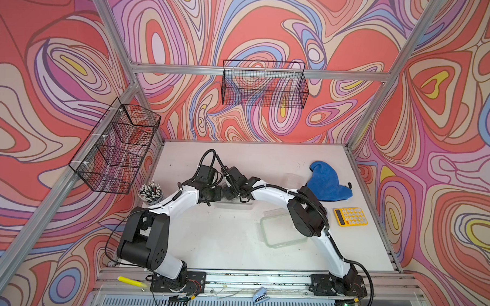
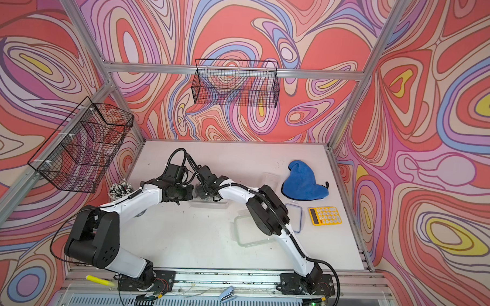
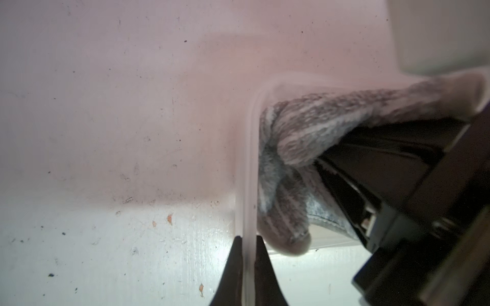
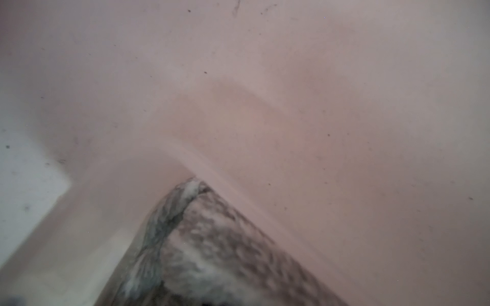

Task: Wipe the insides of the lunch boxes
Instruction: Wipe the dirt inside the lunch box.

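The left gripper (image 3: pixel 248 238) is closed tight, its two black fingertips pinching the thin clear wall of the large lunch box (image 3: pixel 249 159) and steadying it. The right gripper (image 3: pixel 322 167) is closed too, with a mottled grey cloth (image 3: pixel 305 137) bunched in its jaws. The wad is pressed down inside the box, into a rounded corner where wall meets floor, as the right wrist view shows (image 4: pixel 225 251).

In both top views the two wrists meet over this box (image 1: pixel 236 206), which sits on the white table (image 1: pixel 221 242) about mid-width and past its middle. The small lunch box (image 1: pixel 293 179) stands apart to the right, just left of a heaped blue cloth (image 1: pixel 328 181), with nothing in it that I can make out.

Nearer lie the green-rimmed lid (image 1: pixel 283 233) and, partly under the right arm, the blue-rimmed lid (image 2: pixel 295 217), with a yellow calculator (image 1: pixel 350 216) to their right.

I judge the task partway: both lids are off and the large box is being wiped at one corner. How much of its inside is done cannot be told. The small box looks to be left for later
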